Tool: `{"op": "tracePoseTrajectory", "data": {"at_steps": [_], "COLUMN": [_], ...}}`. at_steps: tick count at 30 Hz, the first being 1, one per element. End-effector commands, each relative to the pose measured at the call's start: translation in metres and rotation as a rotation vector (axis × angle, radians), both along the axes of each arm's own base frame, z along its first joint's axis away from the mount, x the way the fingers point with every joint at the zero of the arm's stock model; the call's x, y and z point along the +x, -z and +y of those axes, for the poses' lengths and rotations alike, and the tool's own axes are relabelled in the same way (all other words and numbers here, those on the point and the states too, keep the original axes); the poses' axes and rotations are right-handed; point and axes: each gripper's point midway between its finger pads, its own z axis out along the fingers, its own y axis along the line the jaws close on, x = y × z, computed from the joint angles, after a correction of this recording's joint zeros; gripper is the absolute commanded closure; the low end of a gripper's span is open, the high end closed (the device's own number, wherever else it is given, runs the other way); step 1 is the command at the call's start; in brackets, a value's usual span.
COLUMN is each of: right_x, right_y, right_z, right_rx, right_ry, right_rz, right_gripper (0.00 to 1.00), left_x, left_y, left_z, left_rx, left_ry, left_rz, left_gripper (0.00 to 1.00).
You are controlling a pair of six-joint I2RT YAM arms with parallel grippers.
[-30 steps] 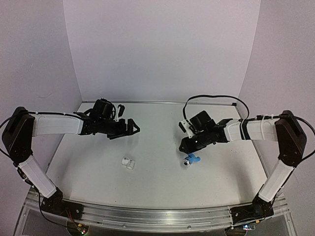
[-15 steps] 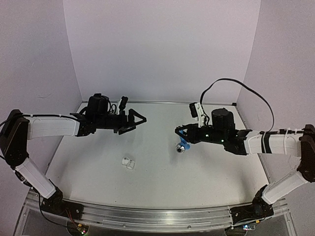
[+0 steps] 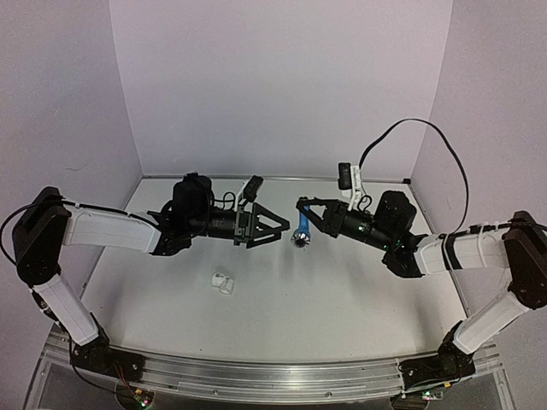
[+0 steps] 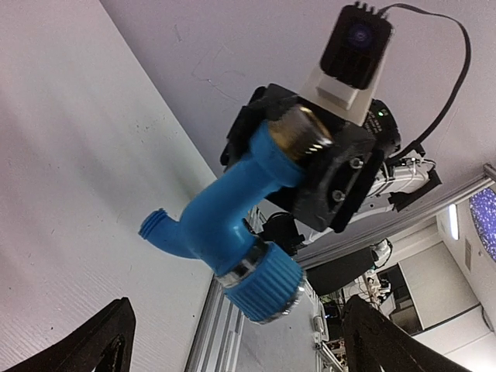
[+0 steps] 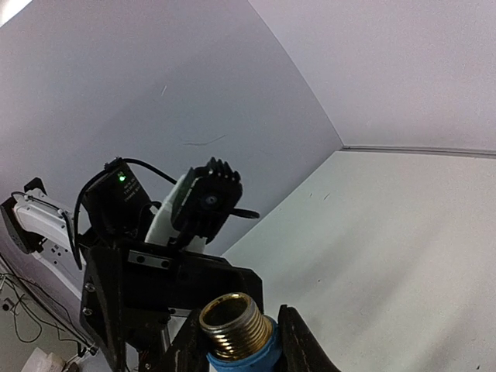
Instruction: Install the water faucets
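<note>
**Blue tap held aloft**

The right pincer (image 3: 308,218) is clamped on the blue tap (image 3: 302,232), holding it above the worktop (image 3: 342,299), just in front of the left pincer (image 3: 273,225), whose jaws stand wide apart. The white pipe fitting (image 3: 223,283) lies on the worktop, untouched.

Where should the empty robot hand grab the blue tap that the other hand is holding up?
Grab the round ribbed cap at the free end of the blue tap, probably moving the left gripper straight ahead. The right gripper clamps the brass-threaded end, so the cap is the bare part, and the open jaws face it.
</note>
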Motion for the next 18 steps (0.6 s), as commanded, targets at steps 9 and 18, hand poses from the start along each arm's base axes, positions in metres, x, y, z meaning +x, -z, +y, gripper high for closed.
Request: {"op": "tracePoseTrajectory", "data": {"at_steps": [9,18], "right_x": [-0.01,-0.01], "right_y": [-0.029,-0.019], "right_z": [-0.002,-0.001], "right_rx": [0.076,0.017], "right_ry": [-0.017,0.021], "right_rz": [-0.109,-0.132], "right_gripper": [1.0,1.0], "left_x": [-0.005,-0.014], "left_y": [-0.013,-0.015], "left_z": [-0.038,-0.051], "left_rx": [-0.052,-0.058], "left_ry": [0.08,0.127], "left_rz": [0.024,0.043], "left_gripper": [0.13,0.16]}}
